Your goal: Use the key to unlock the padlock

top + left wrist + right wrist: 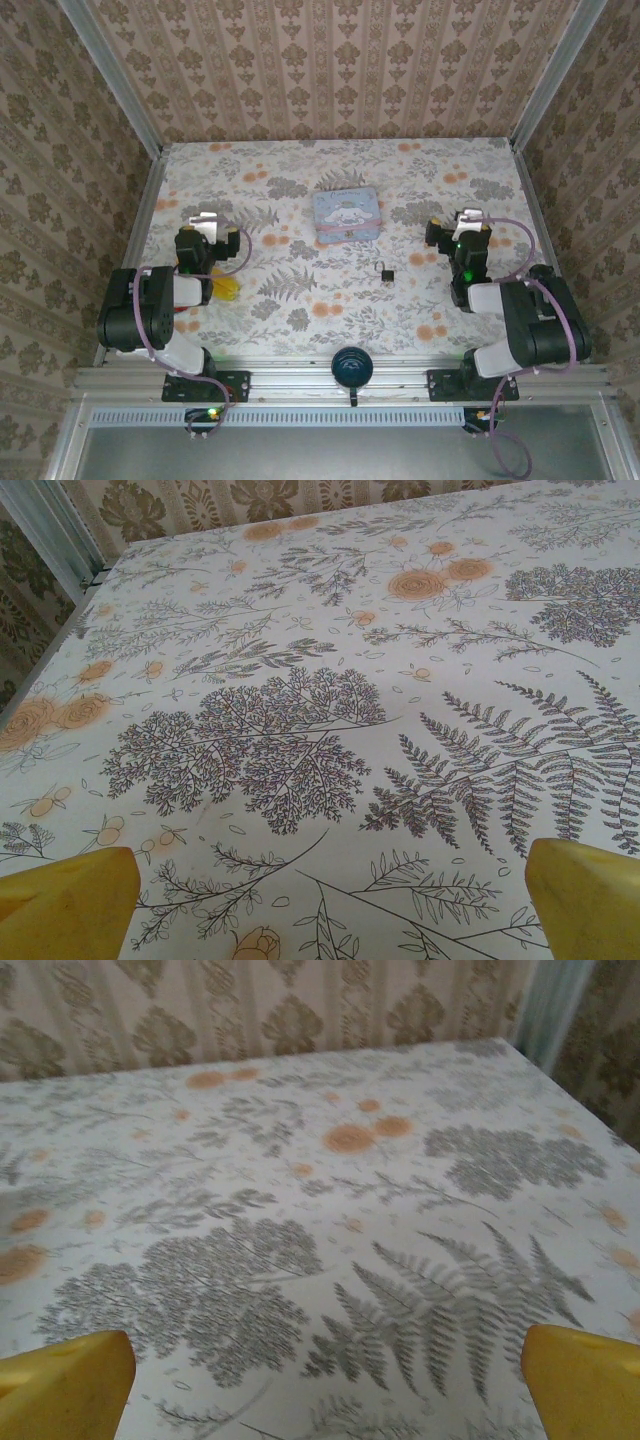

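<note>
Left wrist: my left tool (325, 905) is spread wide. Its yellow fingers (70, 900) sit in the two lower corners with nothing between them but the flowered bench (300, 600).

Right wrist: the right tool (325, 1385) is just as wide and just as empty, and the picture is a little soft.

Top: the padlock (386, 272) lies loose on the bench between the arms, nearer the right one. It is on my side of the pale blue tin (346, 215) and apart from it. I cannot pick out the key at this size; it may lie right against the lock.

I judge the job barely begun, with both tools well apart from the lock. I would first bring a wrist camera over the padlock to find the key. Then I would narrow the tool before going down, since a spread this wide could nudge so small a piece. One tool should pin the lock body while the other takes the key by its head.
</note>
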Controlling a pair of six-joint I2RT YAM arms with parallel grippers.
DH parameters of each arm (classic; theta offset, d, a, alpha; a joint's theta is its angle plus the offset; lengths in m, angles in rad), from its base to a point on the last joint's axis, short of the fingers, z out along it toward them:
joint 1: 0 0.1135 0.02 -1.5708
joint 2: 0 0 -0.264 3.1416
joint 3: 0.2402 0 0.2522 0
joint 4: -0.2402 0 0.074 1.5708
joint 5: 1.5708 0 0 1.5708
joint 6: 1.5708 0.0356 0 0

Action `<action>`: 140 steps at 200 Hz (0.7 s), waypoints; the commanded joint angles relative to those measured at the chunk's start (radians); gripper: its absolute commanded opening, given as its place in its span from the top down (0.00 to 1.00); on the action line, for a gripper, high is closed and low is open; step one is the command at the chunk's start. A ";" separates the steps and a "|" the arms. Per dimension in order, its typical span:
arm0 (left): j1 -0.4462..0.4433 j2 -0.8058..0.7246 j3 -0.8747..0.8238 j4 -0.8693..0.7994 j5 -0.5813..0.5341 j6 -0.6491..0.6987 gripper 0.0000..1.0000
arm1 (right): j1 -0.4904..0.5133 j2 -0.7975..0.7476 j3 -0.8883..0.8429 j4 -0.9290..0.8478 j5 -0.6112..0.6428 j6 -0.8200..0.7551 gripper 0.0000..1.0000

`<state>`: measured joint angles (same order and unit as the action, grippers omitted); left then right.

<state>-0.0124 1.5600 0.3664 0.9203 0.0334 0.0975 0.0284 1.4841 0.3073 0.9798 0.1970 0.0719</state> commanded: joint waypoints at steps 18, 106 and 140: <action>0.005 -0.002 0.023 0.004 0.013 -0.019 0.00 | -0.005 0.043 0.041 -0.015 -0.143 -0.056 0.00; 0.004 -0.003 0.022 0.004 0.013 -0.020 0.00 | -0.031 0.044 0.102 -0.132 -0.230 -0.052 0.00; 0.004 -0.003 0.024 0.003 0.010 -0.019 0.00 | -0.039 0.041 0.088 -0.110 -0.296 -0.069 0.00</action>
<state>-0.0124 1.5600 0.3672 0.9203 0.0334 0.0975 -0.0048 1.5204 0.3939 0.8562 -0.0280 0.0288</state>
